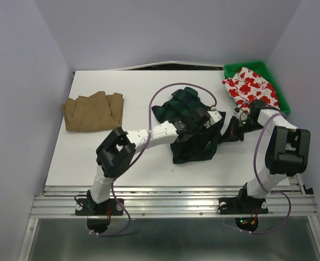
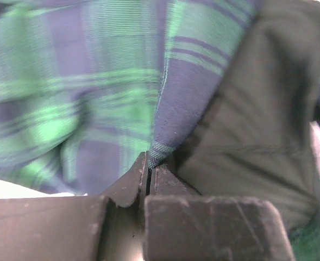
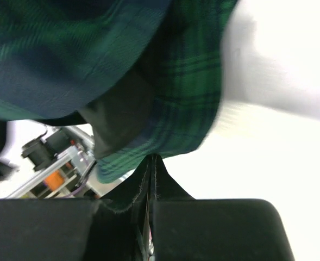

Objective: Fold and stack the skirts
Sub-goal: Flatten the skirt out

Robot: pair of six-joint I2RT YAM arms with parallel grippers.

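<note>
The plaid skirt (image 1: 195, 142) lies bunched at the centre of the worktop (image 1: 149, 163), between the two arms.

- Left pincer (image 2: 149, 163): fingers pressed together, pinching a fold of the plaid fabric.
- Right pincer (image 3: 151, 162): fingers pressed together, empty, at the plaid skirt's edge.

The tan skirt (image 1: 93, 112) lies flat at the far left. The floral skirt (image 1: 250, 87) rests in the green bin (image 1: 246, 66) at the far right.

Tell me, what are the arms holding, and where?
Only the left arm holds the plaid skirt: the left end effector pinches a fold in the cloth, the right end effector is shut at its edge, holding nothing.
</note>
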